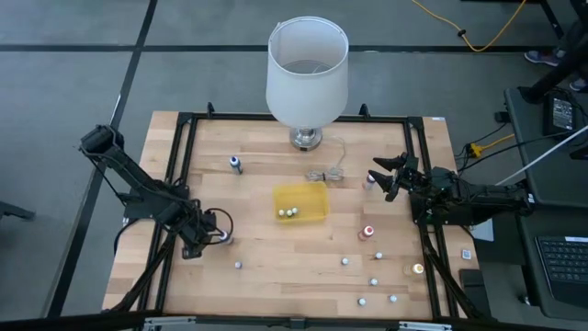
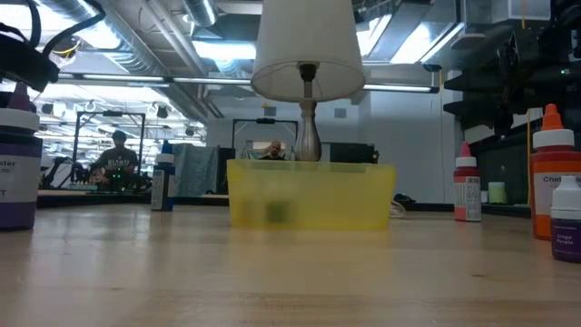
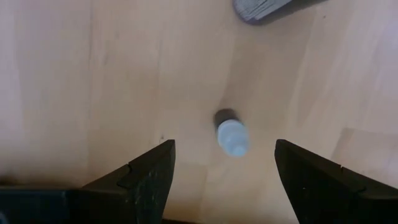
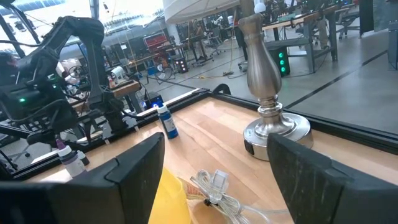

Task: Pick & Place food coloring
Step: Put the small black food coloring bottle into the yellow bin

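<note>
Wooden table has food coloring scattered about; left end effector hangs spread over one bottle. Right end effector spread too.

Surface — lamp at the far edge, middle; tray at centre, small bottles inside it. One bottle stands far-left of the tray. Cable lies between lamp and tray. Left hand sits near-left over a bottle. Right hand — right of the tray, with scattered bottles nearer, along the right side.
</note>
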`<state>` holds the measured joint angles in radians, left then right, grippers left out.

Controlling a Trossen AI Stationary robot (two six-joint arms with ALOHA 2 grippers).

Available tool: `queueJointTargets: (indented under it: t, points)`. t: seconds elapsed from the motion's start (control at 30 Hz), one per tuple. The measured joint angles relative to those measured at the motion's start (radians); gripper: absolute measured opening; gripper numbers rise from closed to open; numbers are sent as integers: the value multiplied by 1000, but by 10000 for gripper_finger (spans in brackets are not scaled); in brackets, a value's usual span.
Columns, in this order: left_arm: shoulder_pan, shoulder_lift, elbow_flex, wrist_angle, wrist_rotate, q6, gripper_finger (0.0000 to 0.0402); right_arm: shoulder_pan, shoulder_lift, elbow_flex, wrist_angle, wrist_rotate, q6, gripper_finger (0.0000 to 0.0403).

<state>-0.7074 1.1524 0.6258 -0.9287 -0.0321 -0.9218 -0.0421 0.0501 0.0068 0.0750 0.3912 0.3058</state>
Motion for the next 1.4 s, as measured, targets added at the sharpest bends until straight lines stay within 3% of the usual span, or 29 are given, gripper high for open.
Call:
queueJointTargets:
  t: [0.2,0.83,1.4]
  points:
    - [3,21,-5,21,-36,0,267,0,0,0,0,0,0,283]
    - [3,36,-32,42,-19,-18,262,0,0,0,0,0,0,283]
    - [3,36,-32,42,-10,-16,139,0,0,0,0,0,0,283]
